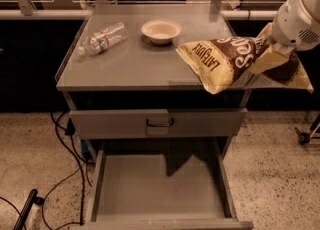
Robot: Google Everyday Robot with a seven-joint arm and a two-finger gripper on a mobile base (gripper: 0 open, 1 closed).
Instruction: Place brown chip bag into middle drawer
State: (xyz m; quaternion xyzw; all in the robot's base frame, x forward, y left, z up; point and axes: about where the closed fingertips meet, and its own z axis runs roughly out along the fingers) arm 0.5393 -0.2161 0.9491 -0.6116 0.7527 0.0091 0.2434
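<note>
The brown chip bag [225,63], dark brown with cream-yellow ends and white lettering, hangs in the air over the cabinet's front right corner. My gripper [272,50] is shut on its right part, and my white arm comes in from the upper right. The bag's right end sticks out over the tabletop edge. The middle drawer [105,174] is pulled out below, a wide grey tray with a bare flat floor, down and left of the bag.
A clear water bottle [102,38] lies on the grey cabinet top [125,66] at the left. A white bowl [161,30] stands at the back middle. The upper drawer [160,122], with a dark handle, is closed. Cables [65,174] trail on the floor at the left.
</note>
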